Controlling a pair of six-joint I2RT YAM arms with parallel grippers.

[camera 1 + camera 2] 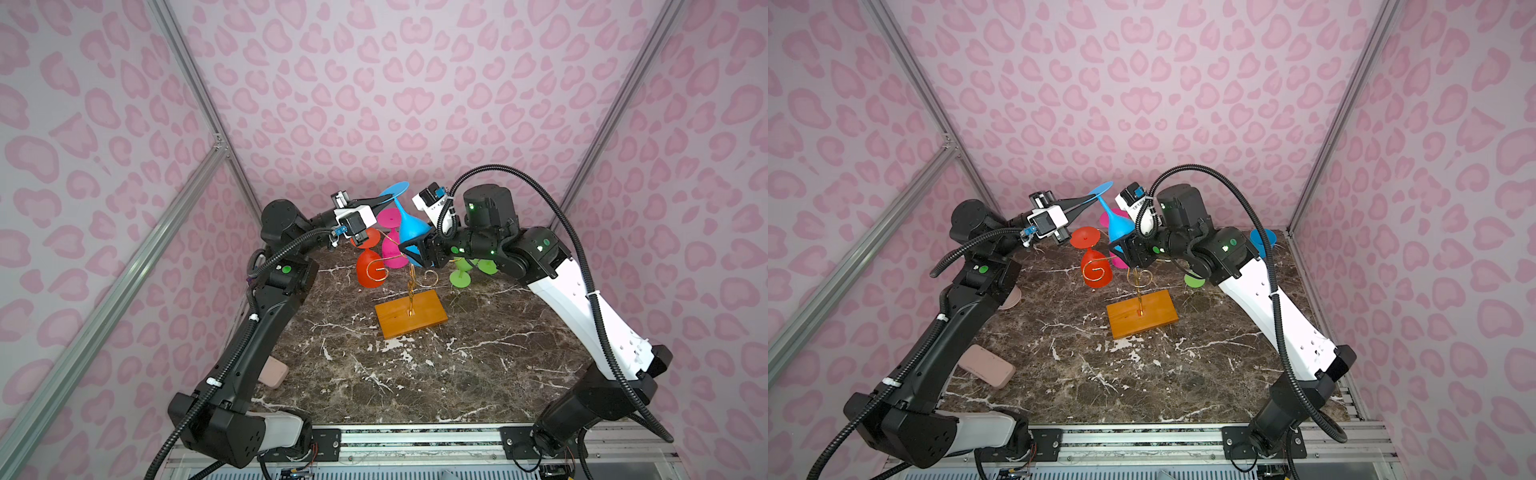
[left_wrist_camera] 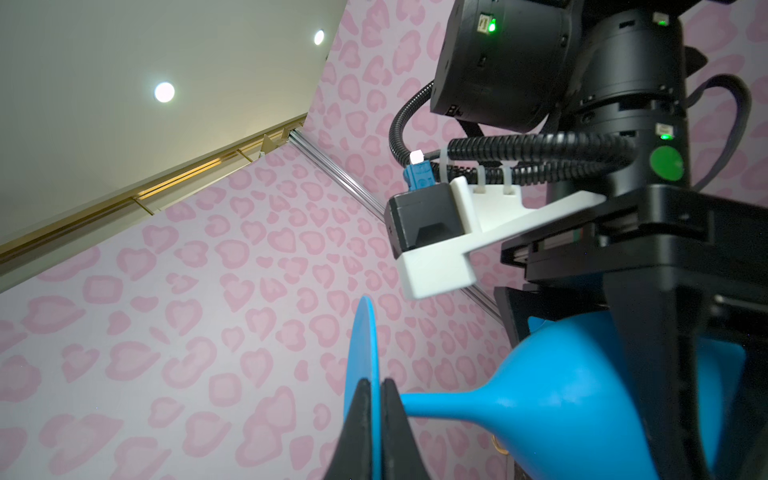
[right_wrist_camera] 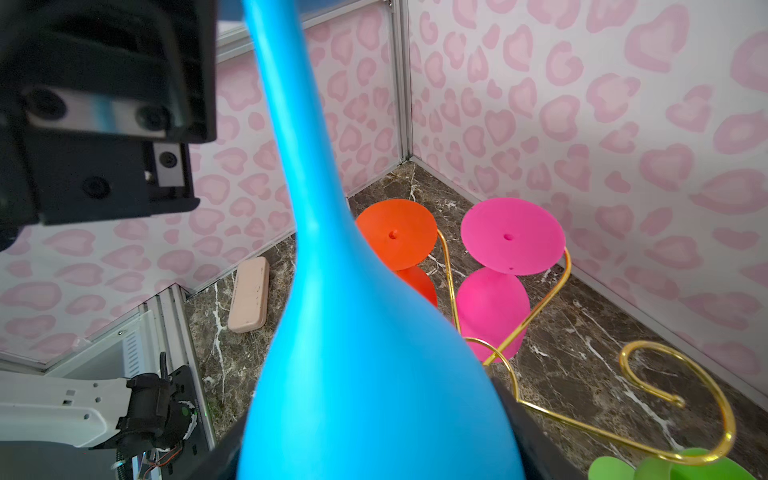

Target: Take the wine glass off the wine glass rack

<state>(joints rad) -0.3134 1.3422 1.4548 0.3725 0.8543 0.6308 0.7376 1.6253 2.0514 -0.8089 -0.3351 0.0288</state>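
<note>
Top views, wine glass [image 1: 409, 230] inverted — foot up

- Dark brown marble table [image 1: 415, 374], white-veined.
- The wine glass rack [image 1: 399, 320] stands mid-table on its wooden base.
- A pale pink oblong case [image 1: 986, 365] lies flat near the left edge.

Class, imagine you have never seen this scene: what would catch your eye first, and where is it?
The blue wine glass stands out, upside down in mid-air at the back of the table, with the left pincer shut on its foot and the right pincer clamped on its bowl. Beside it, a red glass and a pink glass stand upside down on the table behind the gold wire rack on its orange wooden base.
</note>
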